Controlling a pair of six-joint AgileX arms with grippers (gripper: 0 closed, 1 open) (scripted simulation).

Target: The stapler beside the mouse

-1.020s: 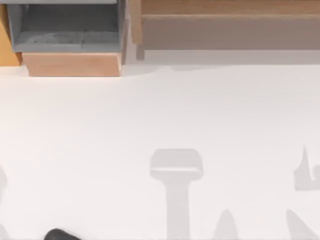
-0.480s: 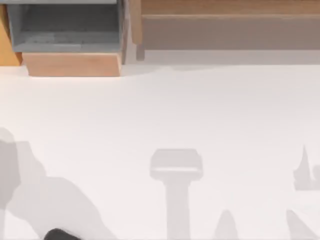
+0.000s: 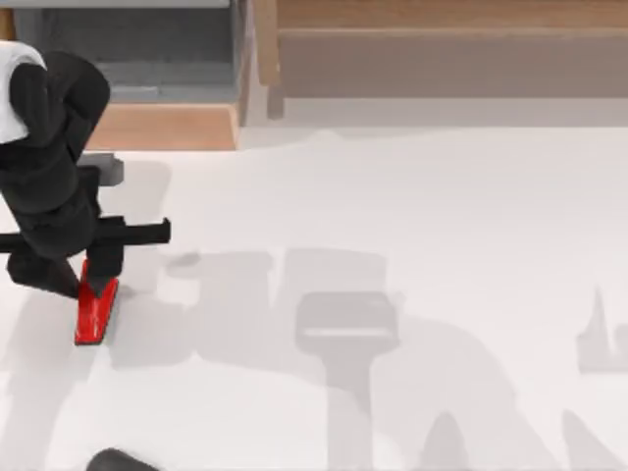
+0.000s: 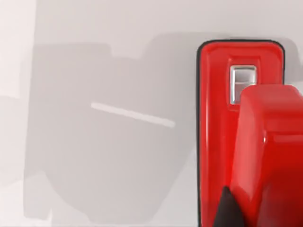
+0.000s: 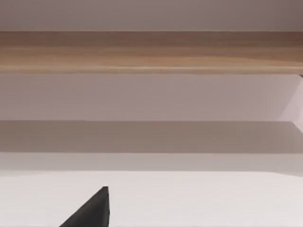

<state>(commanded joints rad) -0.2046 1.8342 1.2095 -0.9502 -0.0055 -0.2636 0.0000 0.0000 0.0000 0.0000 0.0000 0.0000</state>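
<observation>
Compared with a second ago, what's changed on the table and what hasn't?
The left arm has come in over the top view's left side, its claw shut on the red stapler, which was not there before. New shadows spread across the table. The wooden shelf, the open drawer and the dark object at the near edge stayed put.

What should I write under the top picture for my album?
Left arm's tool holds the red stapler at the white table's left side.
</observation>
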